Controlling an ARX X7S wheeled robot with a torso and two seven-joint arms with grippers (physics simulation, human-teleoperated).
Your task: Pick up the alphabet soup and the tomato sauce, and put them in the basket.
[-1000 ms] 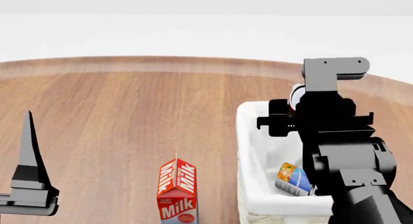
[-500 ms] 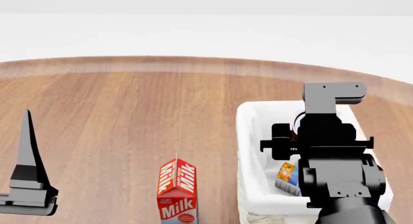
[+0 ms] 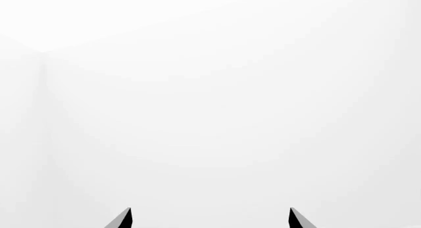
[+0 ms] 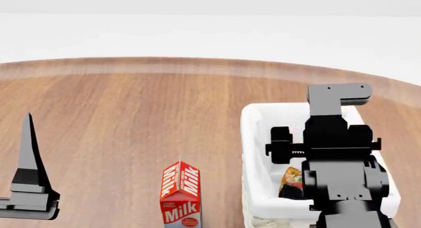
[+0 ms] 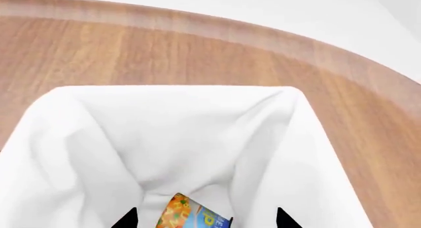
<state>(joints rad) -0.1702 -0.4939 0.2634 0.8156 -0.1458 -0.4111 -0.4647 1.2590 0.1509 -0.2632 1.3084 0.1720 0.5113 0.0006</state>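
Note:
The basket (image 4: pixel 253 139), cream wicker with white lining (image 5: pixel 164 119), stands on the wooden table at the right. The alphabet soup (image 4: pixel 289 180) lies on its side inside it, orange-yellow end and blue label (image 5: pixel 191 219) showing. My right gripper (image 5: pixel 205 217) hangs open over the basket's inside, fingertips (image 5: pixel 128 217) wide apart, with the soup can lower down between them. My right arm (image 4: pixel 335 144) covers much of the basket. The tomato sauce is hidden in every view. My left gripper (image 3: pixel 210 218) is open and empty, raised at the far left (image 4: pixel 27 139).
A red-and-white milk carton (image 4: pixel 181 193) stands on the table to the left of the basket. The round table's far edge (image 4: pixel 197 65) curves behind it, with white floor beyond.
My right arm has dropped down over the basket and now covers most of the soup can. The red-and-white can seen at the gripper earlier no longer shows. The left arm has not moved.

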